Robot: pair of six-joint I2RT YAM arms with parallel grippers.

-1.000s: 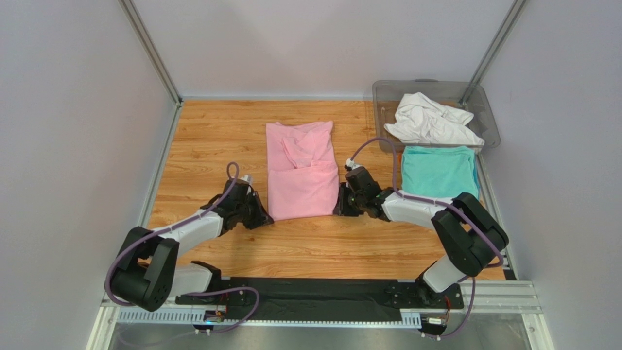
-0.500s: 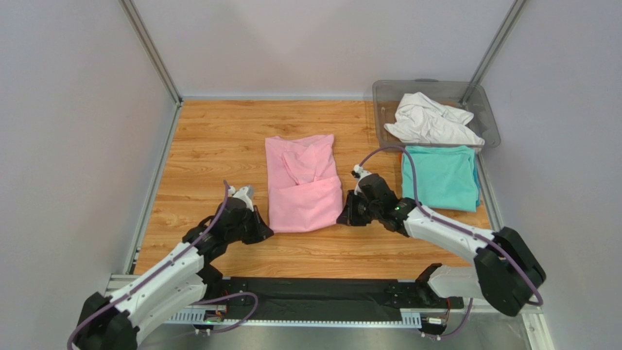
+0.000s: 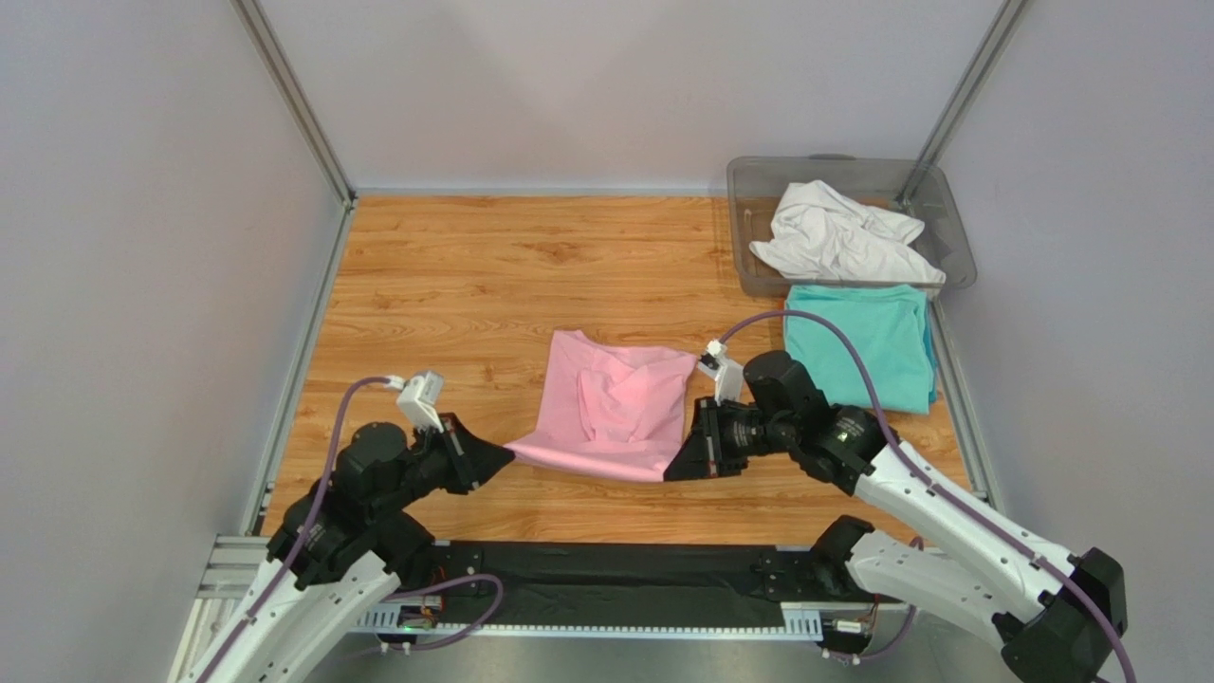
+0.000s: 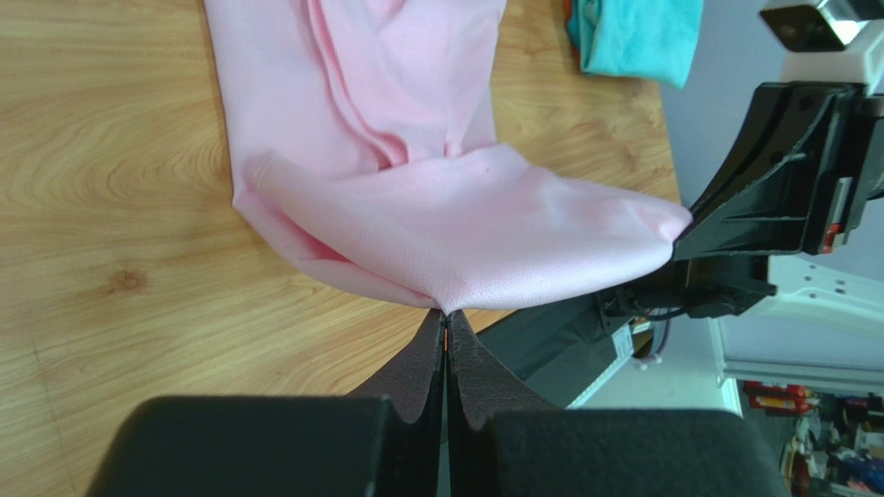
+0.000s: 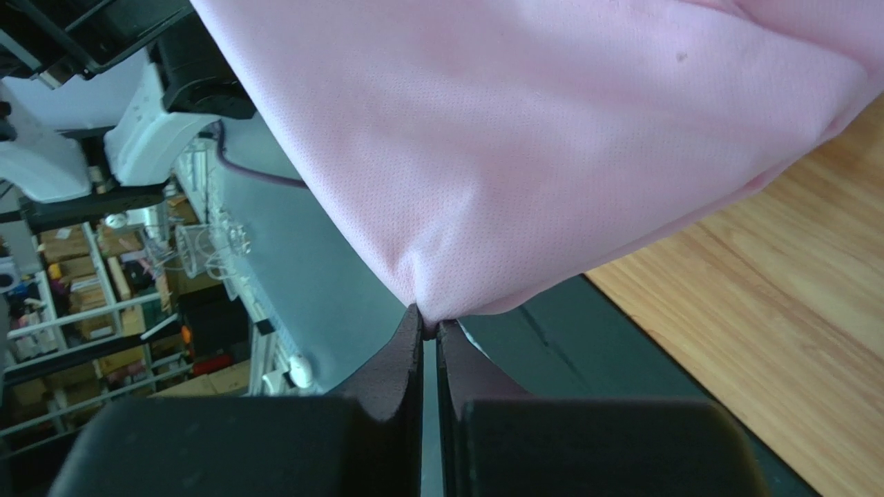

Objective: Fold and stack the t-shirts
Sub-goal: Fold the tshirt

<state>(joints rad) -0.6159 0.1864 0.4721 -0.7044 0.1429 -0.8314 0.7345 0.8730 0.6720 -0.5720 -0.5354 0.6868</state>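
Note:
The light pink t-shirt [image 3: 616,406] is lifted at its near edge and stretched between both grippers, its far part still on the table. My left gripper [image 3: 502,453] is shut on its near left corner; the left wrist view shows the cloth [image 4: 457,207] pinched at the fingertips [image 4: 446,311]. My right gripper [image 3: 676,471] is shut on the near right corner; the right wrist view shows the cloth [image 5: 540,135] held at the tips [image 5: 429,323]. The folded teal t-shirt [image 3: 858,343] lies at the right. The crumpled white t-shirt [image 3: 841,235] sits in the bin.
A clear grey plastic bin [image 3: 755,178] stands at the back right corner. The wooden table [image 3: 428,285] is walled by grey panels at left, back and right. A black base strip [image 3: 613,569] runs along the near edge.
Both grippers have pulled back toward the near edge and lifted, dragging the pink shirt's near edge up and toward the arms. The shirt has shortened and shifted nearer.

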